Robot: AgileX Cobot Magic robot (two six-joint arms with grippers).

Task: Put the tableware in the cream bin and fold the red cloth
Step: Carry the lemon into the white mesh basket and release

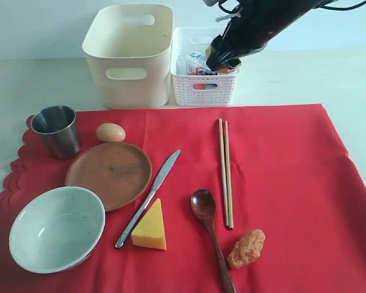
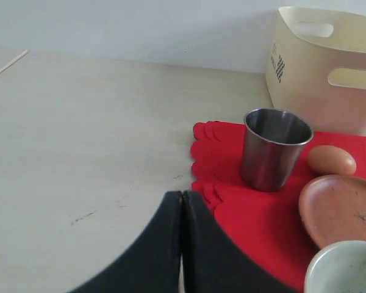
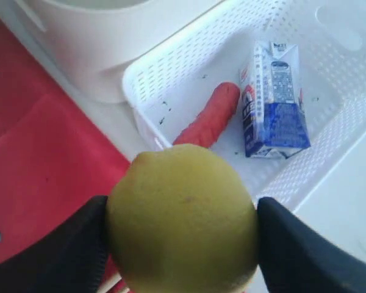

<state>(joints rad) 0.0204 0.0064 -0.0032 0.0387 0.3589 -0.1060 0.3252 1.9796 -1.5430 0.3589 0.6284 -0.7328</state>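
**Exterior view.** The red cloth (image 1: 280, 165) lies spread flat on the table (image 1: 24, 79), with its scalloped edge to the left. All the tableware sits on it, none of it in a bin. The steel cup (image 1: 56, 130) stands upright at the far left corner. The brown plate (image 1: 110, 174) is nearer, and the bowl (image 1: 56, 229) is nearest, its rim right against the plate's edge. The knife (image 1: 149, 196) lies slantwise just beside the plate. To its right are the spoon (image 1: 208, 229) and the chopsticks (image 1: 226, 174), which lie side by side. An egg (image 1: 110, 132) sits at the far edge of the plate, next to the cup. A cheese wedge (image 1: 150, 227) lies against the knife, and a browned lump of food (image 1: 246, 248) sits right of the spoon. Beyond the cloth, the cream bin (image 1: 128, 55) stands just beside the white basket (image 1: 204, 85). The right gripper (image 1: 222, 58) hangs over the basket.

**Left wrist view.** The left gripper (image 2: 182, 196) has its jaws pressed together with nothing between them. It is above bare table, just off the cloth's scalloped edge. The cup, egg, plate and bowl rim show beyond it, and the cream bin stands farther back.

**Right wrist view.** The right gripper's jaws stand wide, clasping a round, lobed, yellow-orange thing on both sides above the basket's corner. A milk carton (image 3: 274, 101) and a sausage (image 3: 210, 116) lie inside the basket.
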